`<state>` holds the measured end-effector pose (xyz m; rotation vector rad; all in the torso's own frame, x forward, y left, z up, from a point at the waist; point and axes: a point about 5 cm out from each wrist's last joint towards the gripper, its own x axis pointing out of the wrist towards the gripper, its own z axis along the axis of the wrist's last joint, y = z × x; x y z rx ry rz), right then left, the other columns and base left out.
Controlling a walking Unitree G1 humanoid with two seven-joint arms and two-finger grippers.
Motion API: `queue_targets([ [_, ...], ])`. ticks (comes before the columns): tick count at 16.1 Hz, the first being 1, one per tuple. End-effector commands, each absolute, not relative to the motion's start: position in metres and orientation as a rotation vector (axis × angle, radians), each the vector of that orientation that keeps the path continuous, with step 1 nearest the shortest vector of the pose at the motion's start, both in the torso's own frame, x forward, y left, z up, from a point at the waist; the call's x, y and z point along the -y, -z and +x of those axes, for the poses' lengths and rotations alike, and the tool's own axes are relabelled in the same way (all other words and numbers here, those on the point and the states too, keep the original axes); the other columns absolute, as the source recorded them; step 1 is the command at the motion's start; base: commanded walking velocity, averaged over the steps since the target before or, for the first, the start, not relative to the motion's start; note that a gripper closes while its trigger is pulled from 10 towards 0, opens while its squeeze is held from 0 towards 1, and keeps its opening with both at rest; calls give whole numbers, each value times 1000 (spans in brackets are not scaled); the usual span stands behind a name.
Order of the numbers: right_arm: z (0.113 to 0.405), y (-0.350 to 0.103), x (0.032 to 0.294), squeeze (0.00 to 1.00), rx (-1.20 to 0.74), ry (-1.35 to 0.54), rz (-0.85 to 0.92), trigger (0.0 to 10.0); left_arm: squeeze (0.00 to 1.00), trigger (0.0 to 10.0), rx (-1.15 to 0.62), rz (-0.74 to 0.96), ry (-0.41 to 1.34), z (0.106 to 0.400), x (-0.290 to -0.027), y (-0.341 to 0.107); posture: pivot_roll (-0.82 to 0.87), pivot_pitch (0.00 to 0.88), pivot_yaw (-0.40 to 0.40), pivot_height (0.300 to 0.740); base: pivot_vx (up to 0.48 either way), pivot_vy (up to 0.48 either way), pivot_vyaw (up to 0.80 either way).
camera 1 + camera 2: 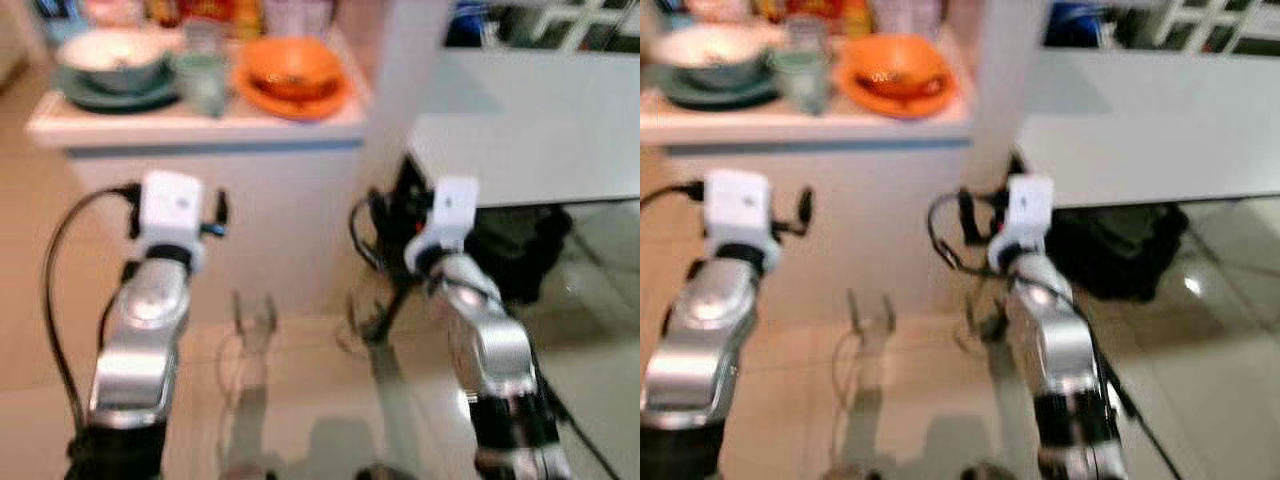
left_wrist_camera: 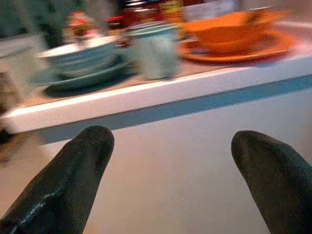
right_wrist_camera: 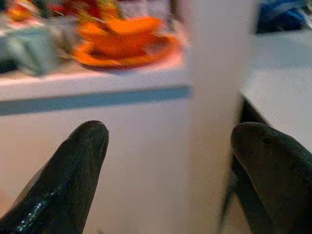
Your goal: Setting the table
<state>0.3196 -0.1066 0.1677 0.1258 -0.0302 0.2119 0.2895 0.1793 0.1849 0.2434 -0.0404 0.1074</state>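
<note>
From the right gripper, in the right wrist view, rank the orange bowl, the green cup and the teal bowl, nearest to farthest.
1. orange bowl, straight ahead on the counter.
2. green cup, further toward the robot's left.
3. teal bowl, at the counter's far left end.

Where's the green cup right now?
The green cup stands on the white counter ahead, left of centre in the head views, between the green bowl on its plate to its left and the orange bowl to its right.

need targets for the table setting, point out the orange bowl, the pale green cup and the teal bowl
orange bowl [image 1: 293,72], left eye view, on its inside
pale green cup [image 1: 203,75], left eye view, on its side wall
teal bowl [image 1: 110,55], left eye view, on its pale inside
</note>
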Motion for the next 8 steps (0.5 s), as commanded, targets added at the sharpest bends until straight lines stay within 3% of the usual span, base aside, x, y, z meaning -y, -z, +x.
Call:
queue_targets([
  [1, 319, -163, 118, 0, 18, -183, 105, 10000, 0, 10000, 40, 235, -102, 290, -174, -183, 29, 67, -70, 740, 0, 480, 0],
  [2, 321, -163, 120, 0, 16, -180, 104, 10000, 0, 10000, 44, 234, -93, 290, -172, -184, 34, 62, -78, 740, 0, 480, 0],
  [8, 321, -165, 118, 0, 36, -186, 123, 10000, 0, 10000, 110, 255, -28, 290, -162, -195, 37, 54, -69, 740, 0, 0, 0],
])
